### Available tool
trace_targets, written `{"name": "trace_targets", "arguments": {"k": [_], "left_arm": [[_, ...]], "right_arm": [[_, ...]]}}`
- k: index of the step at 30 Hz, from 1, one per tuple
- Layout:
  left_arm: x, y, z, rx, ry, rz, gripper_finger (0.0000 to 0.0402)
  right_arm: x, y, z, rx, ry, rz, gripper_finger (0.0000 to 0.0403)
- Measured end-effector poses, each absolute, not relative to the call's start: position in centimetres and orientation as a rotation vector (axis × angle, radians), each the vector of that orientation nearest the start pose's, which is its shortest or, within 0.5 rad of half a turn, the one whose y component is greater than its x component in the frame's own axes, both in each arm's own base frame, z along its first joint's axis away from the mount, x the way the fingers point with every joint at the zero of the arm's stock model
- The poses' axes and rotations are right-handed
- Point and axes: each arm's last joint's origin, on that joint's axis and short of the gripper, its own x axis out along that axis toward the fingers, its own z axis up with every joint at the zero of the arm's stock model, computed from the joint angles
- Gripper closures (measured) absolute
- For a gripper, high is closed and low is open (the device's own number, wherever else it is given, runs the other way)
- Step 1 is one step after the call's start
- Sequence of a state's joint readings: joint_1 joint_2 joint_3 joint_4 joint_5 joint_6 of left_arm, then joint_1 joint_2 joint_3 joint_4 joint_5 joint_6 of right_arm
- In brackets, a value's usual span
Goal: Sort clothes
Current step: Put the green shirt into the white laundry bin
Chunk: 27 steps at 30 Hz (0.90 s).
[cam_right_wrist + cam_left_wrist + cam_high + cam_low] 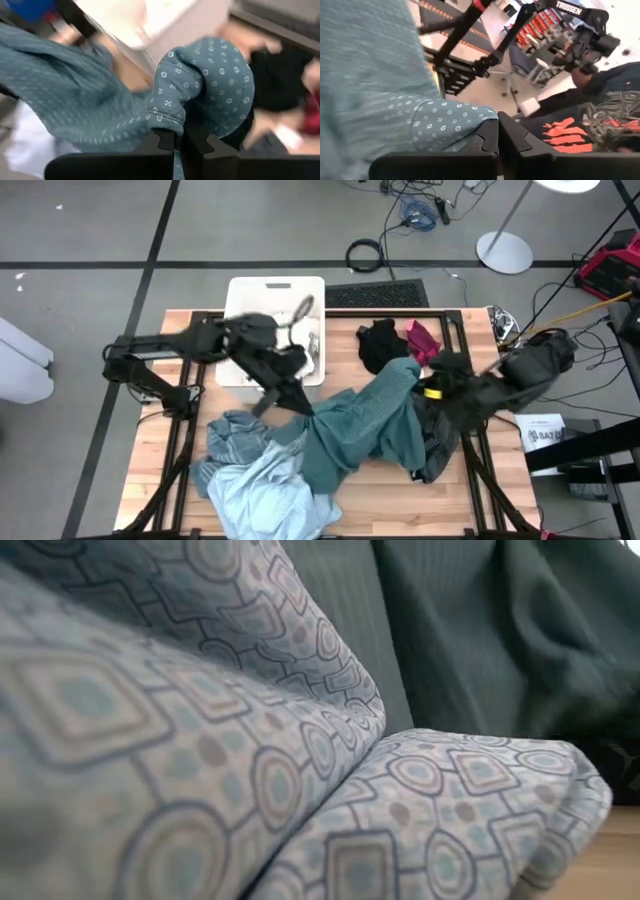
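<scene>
A teal garment with small white dots (365, 425) stretches between both grippers above the table's middle. My left gripper (298, 402) is shut on its left end, in front of the white bin. My right gripper (428, 385) is shut on its right end. A light blue garment (262, 485) and a teal striped one (232, 435) lie at the near left. The light blue patterned cloth (300, 780) fills the low view, with the teal cloth (500, 640) behind it. A black garment (378, 342) and a magenta one (422, 338) lie at the far right. My left gripper pinches a bunched fold of the teal garment (462, 125) between its two shut fingers. The cloth spreads away from the fingers toward my right gripper. One layer or several, I cannot tell. My right gripper pinches a gathered, rounded bunch of the teal garment (172, 117) between its two shut fingers, several layers folded together. The cloth bulges above the fingertips and trails off toward the left arm. The garment's lower part (335, 465) sags onto the clothes below.
The white bin (240, 290) stands at the table's far edge, left of the middle, with something inside. A dark grey garment (438, 445) lies under my right gripper. Bare wood (440, 505) shows at the near right. Cables and a lamp base lie on the floor beyond.
</scene>
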<state>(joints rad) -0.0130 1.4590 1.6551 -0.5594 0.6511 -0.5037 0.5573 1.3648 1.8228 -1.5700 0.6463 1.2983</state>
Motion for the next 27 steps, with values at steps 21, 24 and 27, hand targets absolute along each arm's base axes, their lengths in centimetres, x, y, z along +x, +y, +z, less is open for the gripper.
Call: {"name": "trace_targets", "arguments": {"k": [21,24,27], "left_arm": [[30.5,-6.1,23.8,-0.887,0.746,-0.287,0.0395],[30.3,-6.0,23.1,-0.875,0.752,-0.257,0.0385],[30.2,-5.9,22.8,-0.869,0.758,-0.219,0.0381]], "right_arm": [[23.7,8.2,25.9,0.73,0.78,-0.495,0.0403],[24.8,8.2,23.9,0.792,0.75,-0.513,0.0403],[25.9,8.5,22.9,0.842,0.739,-0.5,0.0403]]}}
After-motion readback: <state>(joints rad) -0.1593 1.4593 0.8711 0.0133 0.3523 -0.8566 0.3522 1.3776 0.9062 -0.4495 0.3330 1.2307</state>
